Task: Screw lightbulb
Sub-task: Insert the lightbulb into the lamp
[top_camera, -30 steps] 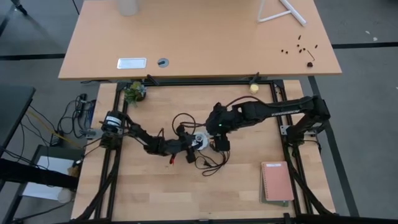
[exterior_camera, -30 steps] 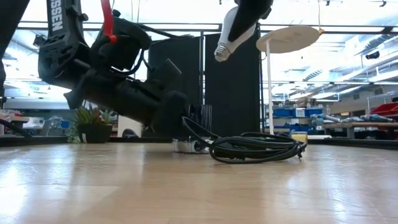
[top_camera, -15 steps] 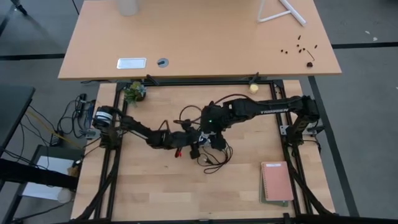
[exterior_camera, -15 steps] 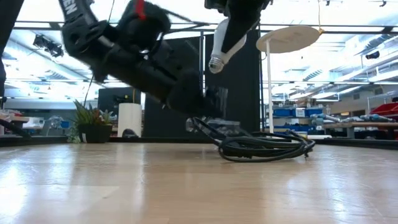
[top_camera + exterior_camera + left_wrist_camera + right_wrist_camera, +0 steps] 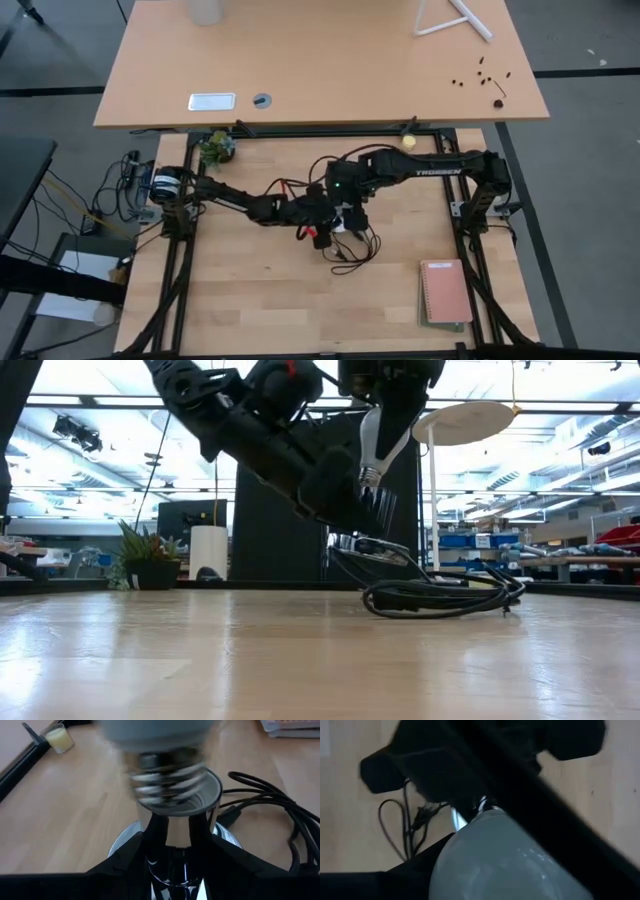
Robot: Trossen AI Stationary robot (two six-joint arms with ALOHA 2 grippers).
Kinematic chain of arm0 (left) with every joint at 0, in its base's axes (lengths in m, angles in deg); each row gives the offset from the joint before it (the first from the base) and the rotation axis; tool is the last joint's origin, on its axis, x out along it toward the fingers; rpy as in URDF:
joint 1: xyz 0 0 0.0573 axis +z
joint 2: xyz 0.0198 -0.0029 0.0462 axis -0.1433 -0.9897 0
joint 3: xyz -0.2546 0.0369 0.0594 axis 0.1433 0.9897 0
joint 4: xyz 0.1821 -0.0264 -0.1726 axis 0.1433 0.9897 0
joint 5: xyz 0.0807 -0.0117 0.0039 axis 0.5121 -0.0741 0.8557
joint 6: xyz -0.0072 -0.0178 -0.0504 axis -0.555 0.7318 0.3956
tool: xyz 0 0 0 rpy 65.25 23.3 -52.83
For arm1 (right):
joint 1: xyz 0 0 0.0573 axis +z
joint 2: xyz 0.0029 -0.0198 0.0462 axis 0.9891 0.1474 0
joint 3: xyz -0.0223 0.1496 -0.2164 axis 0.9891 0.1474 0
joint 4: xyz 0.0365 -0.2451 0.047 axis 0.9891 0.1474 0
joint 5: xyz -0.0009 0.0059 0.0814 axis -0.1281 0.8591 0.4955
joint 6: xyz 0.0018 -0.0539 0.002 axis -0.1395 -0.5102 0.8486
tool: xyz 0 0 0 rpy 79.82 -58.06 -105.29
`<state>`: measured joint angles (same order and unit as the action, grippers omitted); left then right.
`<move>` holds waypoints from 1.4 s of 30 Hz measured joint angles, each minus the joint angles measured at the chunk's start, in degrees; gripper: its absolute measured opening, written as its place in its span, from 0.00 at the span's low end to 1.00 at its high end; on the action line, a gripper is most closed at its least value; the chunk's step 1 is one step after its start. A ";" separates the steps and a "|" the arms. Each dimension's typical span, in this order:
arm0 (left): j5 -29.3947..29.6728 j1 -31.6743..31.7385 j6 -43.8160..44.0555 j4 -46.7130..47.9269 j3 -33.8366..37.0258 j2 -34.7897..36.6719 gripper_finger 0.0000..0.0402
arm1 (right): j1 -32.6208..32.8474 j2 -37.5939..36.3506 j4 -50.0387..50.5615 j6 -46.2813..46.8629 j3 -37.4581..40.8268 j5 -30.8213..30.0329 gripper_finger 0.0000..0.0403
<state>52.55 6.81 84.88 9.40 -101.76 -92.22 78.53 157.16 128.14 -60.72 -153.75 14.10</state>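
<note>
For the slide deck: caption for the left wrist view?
Lightbulb hovers base-down over the socket held in the left gripper.

at the counter's (image 5: pixel 250 300) centre my two arms cross, crowding the space above the socket (image 5: pixel 175 820). the black cord (image 5: pixel 440 595) coils just beside it, barring a low approach there. a notebook (image 5: pixel 445 292) lies well apart; the near side stays open.

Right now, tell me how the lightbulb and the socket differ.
The lightbulb is white glass with a threaded grey base; the socket is a shiny metal cup on a round disc. The lightbulb hangs base-down in the right gripper; the socket is gripped by the left gripper, lifted off the table. The lightbulb's base hovers at the socket's mouth. Both are about equally wide there.
</note>
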 joint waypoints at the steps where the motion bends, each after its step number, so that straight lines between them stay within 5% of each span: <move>1: -0.21 -0.01 -0.15 0.74 -0.48 0.00 0.46 | -0.03 0.00 0.83 0.19 0.00 0.44 0.66; 17: -0.86 -0.13 1.31 1.80 -1.87 -0.04 0.46 | 0.71 -0.04 -0.58 1.07 3.08 2.79 0.66; 34: -7.31 -0.24 0.30 0.20 -1.82 -0.07 0.46 | 5.75 -0.09 -0.55 -16.98 3.26 -2.94 0.66; 42: -7.58 -0.24 0.26 -1.09 -1.78 -0.15 0.46 | 6.15 -0.09 -0.99 -16.28 3.26 -3.30 0.66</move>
<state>44.98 6.57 85.14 8.31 -103.53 -92.37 84.68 157.07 127.16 -77.00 -150.49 10.80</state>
